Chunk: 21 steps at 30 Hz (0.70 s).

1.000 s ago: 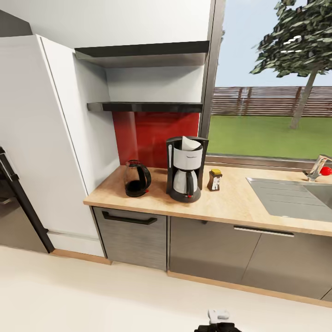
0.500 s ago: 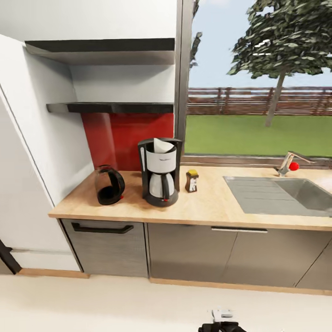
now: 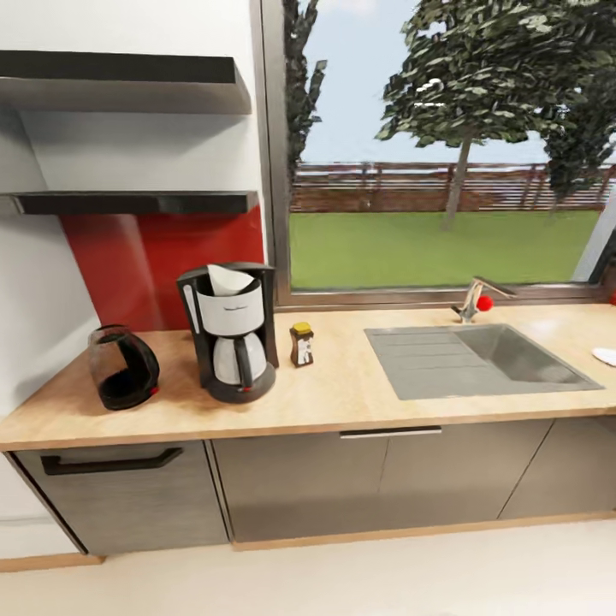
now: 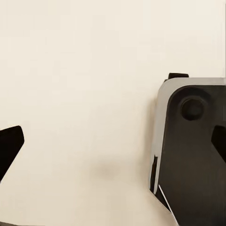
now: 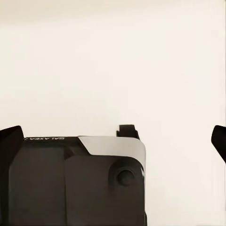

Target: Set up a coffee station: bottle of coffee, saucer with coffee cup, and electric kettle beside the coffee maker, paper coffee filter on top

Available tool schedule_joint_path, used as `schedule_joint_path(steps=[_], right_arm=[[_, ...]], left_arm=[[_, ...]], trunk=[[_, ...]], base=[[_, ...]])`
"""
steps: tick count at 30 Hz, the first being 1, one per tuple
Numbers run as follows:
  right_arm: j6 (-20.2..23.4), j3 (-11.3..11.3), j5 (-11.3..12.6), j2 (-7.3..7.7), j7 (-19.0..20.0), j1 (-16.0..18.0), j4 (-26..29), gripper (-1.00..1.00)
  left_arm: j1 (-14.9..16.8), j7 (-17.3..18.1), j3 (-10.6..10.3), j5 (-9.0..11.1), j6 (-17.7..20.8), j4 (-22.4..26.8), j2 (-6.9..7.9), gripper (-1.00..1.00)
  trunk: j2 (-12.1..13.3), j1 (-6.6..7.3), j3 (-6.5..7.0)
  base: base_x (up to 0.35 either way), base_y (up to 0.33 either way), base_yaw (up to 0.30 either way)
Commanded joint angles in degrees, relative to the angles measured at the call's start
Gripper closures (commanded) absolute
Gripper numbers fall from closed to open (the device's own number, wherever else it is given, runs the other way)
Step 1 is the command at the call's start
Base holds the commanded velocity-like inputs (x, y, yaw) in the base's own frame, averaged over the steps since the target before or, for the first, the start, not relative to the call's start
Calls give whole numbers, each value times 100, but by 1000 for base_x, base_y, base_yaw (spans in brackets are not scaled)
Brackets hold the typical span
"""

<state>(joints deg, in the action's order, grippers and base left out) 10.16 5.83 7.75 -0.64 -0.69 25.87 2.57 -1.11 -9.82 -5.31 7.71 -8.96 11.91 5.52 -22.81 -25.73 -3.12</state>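
Camera has panned right since earlier frames; counter items unmoved. Coffee maker [image 3: 229, 332] upright on the countertop [image 3: 342, 395], paper filter [image 3: 226, 279] in its top. Electric kettle [image 3: 124, 367] near it, on the wall side. Coffee bottle [image 3: 300, 344] just beside it, on the sink [image 3: 479, 359] side. White object [image 3: 605, 356] at the counter's far end beyond the sink (saucer? cannot tell). Left gripper [image 4: 113, 146] fingertips wide apart over pale floor [image 4: 80, 94]; right gripper [image 5: 115, 141] spread too. Both hold nothing.
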Motion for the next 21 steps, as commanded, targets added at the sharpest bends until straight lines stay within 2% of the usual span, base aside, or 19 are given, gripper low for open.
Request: schedule_joint_path(steps=[1, 5, 7, 11, 12, 13, 16, 21], right_arm=[[31, 50, 56, 0, -5, -2, 9, -100], [33, 44, 50, 14, -8, -18, 7, -100], [37, 47, 45, 67, -9, -30, 7, -100], [34, 42, 52, 288, -9, -36, 12, -100], [32, 42, 56, 384, -10, -37, 20, -100], [31, 44, 58, 408, -10, -37, 21, -100], [29, 59, 48, 399, -10, -38, 13, -100], [27, 66, 37, 373, -3, -53, -63, -100]], left_arm=[[-4, -28, -50, 61, -8, 13, -10, -100], [-4, -41, -43, 76, -9, 13, -34, -100], [0, -44, -42, 79, -10, 18, -39, -100], [10, -46, -41, 81, -3, 21, -41, -100], [12, -46, -41, 81, -2, 22, -42, -100], [13, -46, -41, 81, -1, 22, -42, -100], [14, -46, -25, 81, -1, 18, -42, -100], [9, -46, -15, 67, -1, -6, -39, -100]], trunk=[[-11, -5, -11], [-11, -5, -11], [-11, -5, -11], [-11, -5, -6], [-11, -5, -3], [-11, -5, -1], [-11, -5, 10], [-11, -5, 15]], base=[[123, -257, -268], [96, -268, -268], [85, -272, -268], [95, -273, -278], [112, -273, -288], [115, -273, -290], [121, -273, -260], [132, -273, -48]])
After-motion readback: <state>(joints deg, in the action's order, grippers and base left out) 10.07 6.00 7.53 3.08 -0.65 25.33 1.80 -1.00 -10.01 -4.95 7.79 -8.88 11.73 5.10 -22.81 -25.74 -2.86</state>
